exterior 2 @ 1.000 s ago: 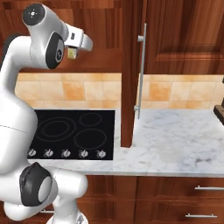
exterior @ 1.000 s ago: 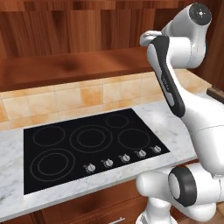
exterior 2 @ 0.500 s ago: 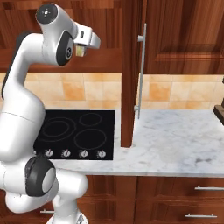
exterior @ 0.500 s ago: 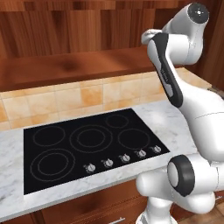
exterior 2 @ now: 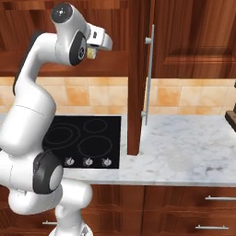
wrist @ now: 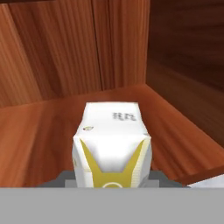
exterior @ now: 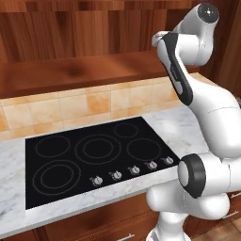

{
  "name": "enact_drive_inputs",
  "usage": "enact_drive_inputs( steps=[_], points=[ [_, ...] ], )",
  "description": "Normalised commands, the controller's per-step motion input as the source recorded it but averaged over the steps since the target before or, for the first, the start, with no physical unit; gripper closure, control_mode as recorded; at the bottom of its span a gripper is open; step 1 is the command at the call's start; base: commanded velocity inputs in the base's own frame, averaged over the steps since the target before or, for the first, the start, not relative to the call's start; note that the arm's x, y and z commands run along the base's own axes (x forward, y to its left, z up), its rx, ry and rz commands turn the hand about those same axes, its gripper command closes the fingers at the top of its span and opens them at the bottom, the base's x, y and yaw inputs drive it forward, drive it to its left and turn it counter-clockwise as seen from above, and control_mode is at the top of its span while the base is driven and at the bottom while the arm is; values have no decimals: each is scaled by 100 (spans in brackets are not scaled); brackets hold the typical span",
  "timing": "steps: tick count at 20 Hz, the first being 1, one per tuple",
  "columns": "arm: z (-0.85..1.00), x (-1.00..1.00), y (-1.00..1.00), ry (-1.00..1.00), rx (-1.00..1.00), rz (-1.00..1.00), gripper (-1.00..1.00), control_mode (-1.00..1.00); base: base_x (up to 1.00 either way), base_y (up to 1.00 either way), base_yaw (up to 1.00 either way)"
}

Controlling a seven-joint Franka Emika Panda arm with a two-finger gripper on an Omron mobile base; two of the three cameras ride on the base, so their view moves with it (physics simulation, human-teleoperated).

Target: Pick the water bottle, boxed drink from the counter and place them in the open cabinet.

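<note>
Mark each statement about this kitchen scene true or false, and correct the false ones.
1. The pincer is shut on the boxed drink. True.
2. The boxed drink is over the cabinet's wooden shelf in the hand view. True.
3. A pot stands on the black cooktop. False: its burners are bare.
4. The boxed drink is black. False: it is white with yellow markings.
5. A marble counter lies right of the cooktop in the right base view. True.
6. The cooktop has no knobs. False: a row of knobs runs along its front edge.
</note>
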Motion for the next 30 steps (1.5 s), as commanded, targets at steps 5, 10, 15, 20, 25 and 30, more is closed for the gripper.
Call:
enact_drive_inputs(
  steps=[5,10,15,20,25,30],
  points=[
    [-25,17,0,2,-1,0,100,-100,0,0,0],
    [-25,15,0,0,-2,0,100,-100,0,0,0],
    [-17,17,0,0,-4,0,100,-100,0,0,0],
    [-16,20,0,0,-5,0,100,-100,0,0,0],
    [-14,15,0,0,-3,0,100,-100,0,0,0],
    [-14,27,0,0,-1,0,100,-100,0,0,0]
  ],
)
